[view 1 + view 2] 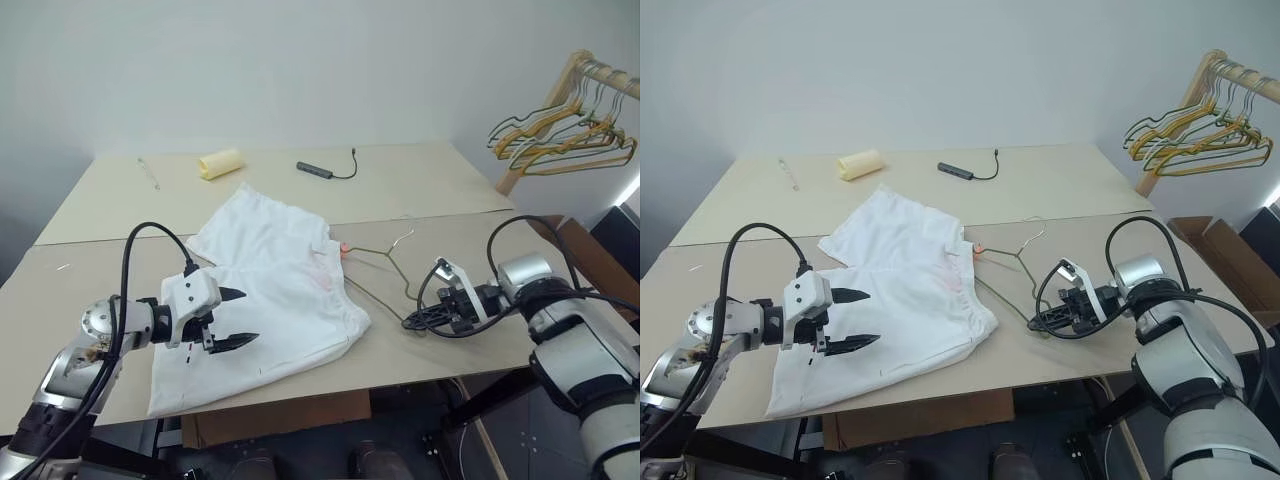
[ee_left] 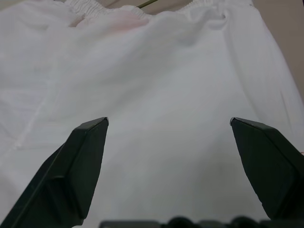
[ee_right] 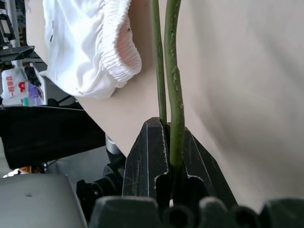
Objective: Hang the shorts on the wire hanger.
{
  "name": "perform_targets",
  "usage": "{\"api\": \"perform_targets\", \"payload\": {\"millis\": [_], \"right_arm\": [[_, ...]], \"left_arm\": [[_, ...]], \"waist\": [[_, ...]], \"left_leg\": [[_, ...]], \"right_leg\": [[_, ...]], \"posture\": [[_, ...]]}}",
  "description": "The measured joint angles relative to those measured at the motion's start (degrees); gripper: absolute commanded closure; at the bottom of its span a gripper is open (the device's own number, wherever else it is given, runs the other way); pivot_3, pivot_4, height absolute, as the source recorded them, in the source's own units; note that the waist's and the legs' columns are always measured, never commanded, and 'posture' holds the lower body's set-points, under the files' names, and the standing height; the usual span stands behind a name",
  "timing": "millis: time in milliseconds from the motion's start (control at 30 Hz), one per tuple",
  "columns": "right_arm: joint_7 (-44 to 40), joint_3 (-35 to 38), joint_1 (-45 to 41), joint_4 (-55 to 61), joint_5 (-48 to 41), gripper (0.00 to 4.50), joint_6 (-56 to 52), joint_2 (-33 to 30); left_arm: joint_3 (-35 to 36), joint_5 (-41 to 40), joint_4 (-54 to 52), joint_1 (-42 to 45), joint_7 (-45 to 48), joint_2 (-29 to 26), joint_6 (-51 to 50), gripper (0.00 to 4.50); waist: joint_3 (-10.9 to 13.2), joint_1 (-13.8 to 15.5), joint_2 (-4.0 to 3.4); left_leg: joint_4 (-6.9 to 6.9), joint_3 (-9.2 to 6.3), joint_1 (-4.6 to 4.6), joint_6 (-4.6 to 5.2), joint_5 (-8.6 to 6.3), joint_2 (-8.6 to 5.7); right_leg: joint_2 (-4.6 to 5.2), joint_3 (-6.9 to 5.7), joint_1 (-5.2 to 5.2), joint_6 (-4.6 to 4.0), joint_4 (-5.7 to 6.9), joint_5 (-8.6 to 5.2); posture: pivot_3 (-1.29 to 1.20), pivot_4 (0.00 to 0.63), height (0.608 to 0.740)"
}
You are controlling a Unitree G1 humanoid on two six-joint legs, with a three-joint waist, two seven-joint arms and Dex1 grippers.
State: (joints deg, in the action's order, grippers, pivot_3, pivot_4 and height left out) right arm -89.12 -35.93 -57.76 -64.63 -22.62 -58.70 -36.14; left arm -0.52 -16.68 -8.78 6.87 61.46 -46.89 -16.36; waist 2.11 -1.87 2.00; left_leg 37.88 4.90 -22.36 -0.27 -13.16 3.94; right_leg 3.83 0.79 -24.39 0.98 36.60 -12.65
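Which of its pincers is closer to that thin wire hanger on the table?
Right. The right pincer is shut on the wire hanger; the left pincer hovers open over the shorts.

Shorts [image 1: 270,300] lie on bench [image 1: 430,190], centre. Wire hanger [image 1: 385,262] at 3 o'clock of the shorts, touching their edge. Roll [image 1: 221,164] and cable [image 1: 328,170] at 12 o'clock, well apart. Hanger rack [image 1: 570,125] off the bench, 2 o'clock.

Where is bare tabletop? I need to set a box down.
Bare: the far-left table beyond the yellow roll, and the far right past the black cable. Crowded: the middle, with the shorts, wire hanger and both claws, left, right.
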Motion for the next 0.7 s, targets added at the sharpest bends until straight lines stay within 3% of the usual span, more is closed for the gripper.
{"api": "perform_targets", "payload": {"millis": [233, 467, 700], "right_arm": [[-0.04, -4.84, 0.07, 3.74, -5.02, 4.50, 1.33, -2.34], [-0.13, 0.10, -4.79, -6.25, -1.08, 4.50, 0.20, 3.15], [-0.14, -4.11, -3.47, 0.57, -6.47, 4.50, 0.39, 1.24]], "left_arm": [[0.14, -0.01, -0.89, -1.02, -0.63, -0.01, -0.04, 0.05], [0.10, 0.21, -1.03, -0.77, -0.84, 0.00, -0.06, 0.05], [0.09, 0.84, -0.99, -0.76, -0.86, 0.00, -0.01, 0.05]], "waist": [[0.02, 0.84, -0.04], [0.02, 1.06, -0.05], [0.04, 1.28, -0.07]], "left_leg": [[0.01, -0.01, 0.07, 0.00, 0.00, 0.02], [0.02, -0.03, 0.06, -0.01, 0.00, 0.03], [0.02, -0.02, -0.01, -0.01, 0.00, 0.02]], "right_leg": [[-0.03, 0.00, -0.06, -0.09, 0.19, -0.06], [-0.09, 0.03, -0.12, -0.13, 0.30, -0.08], [-0.06, 0.03, -0.15, -0.12, 0.27, -0.09]], "posture": [[0.07, 0.000, 0.740], [0.07, 0.000, 0.740], [0.07, 0.000, 0.740]]}}
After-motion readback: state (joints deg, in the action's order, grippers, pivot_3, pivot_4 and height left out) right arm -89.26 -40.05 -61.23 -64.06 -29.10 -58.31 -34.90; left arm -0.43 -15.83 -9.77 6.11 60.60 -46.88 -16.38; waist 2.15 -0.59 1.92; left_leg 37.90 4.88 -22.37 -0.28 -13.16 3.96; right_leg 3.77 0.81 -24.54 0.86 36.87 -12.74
